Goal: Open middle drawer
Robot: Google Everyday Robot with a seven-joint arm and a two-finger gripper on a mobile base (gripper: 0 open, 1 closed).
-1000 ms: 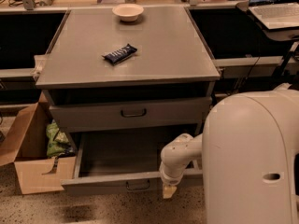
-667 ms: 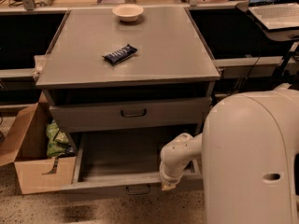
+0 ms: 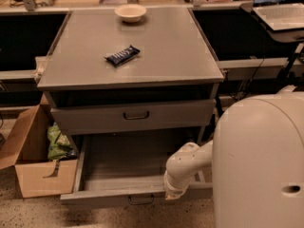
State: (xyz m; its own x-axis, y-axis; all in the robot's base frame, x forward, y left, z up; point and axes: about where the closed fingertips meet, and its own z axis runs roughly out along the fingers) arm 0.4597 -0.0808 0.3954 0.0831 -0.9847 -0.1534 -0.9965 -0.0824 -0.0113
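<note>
The middle drawer is pulled well out of the grey cabinet and shows its plain grey inside. Its front edge with a small dark loop handle is nearest to me. My gripper points down from the white arm onto the right part of that front edge, to the right of the handle. Above it the shorter upper drawer with its own dark handle stands slightly out, with a dark gap over it. Any drawer below is hidden.
On the cabinet top lie a dark snack bar and a pale bowl. An open cardboard box with green packets stands on the floor to the left. My white body fills the lower right. A laptop sits at the back right.
The middle drawer has slid further out toward me, and the arm's end has moved nearer along with its front edge.
</note>
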